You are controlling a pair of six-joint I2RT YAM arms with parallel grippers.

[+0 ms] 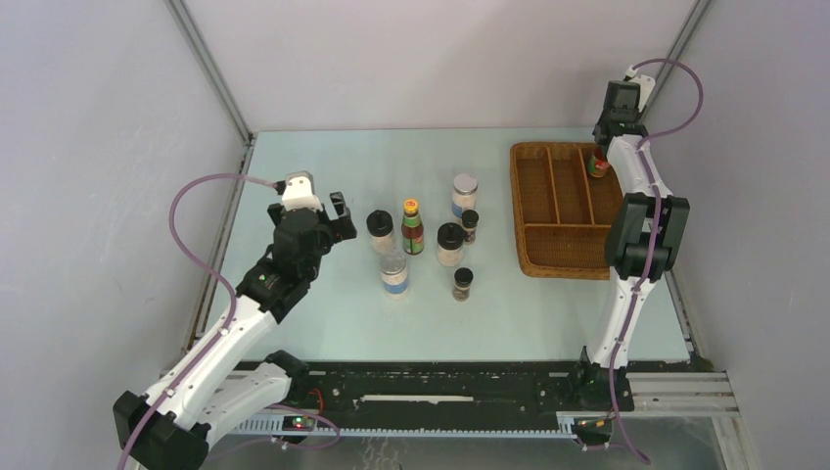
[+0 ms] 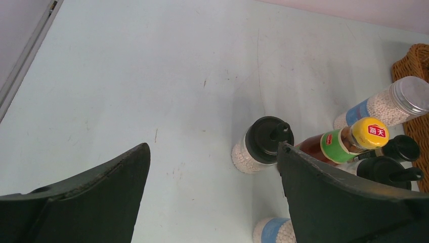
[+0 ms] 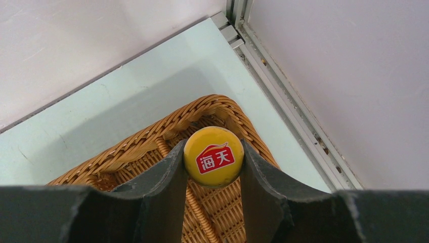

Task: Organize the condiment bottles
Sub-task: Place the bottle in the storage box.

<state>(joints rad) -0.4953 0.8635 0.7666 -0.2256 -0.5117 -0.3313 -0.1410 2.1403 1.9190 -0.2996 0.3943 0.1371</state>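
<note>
Nearest on the pale green bench stands a tiny dark jar. Left of it is a silver-lidded jar of white grains with a blue label. Just beyond, the left pincer hangs with its jaws spread wide and nothing between them, just left of a black-lidded white jar. Next to that jar stand a red sauce bottle with a green label and orange-yellow cap, a second black-lidded white jar, a second tiny dark jar and, farther back, a second silver-lidded jar. To the right lies a brown wicker divided tray. At its far right corner the right pincer is clamped on the cap of a second red sauce bottle, held upright. Whether it touches the tray floor cannot be told.
</note>
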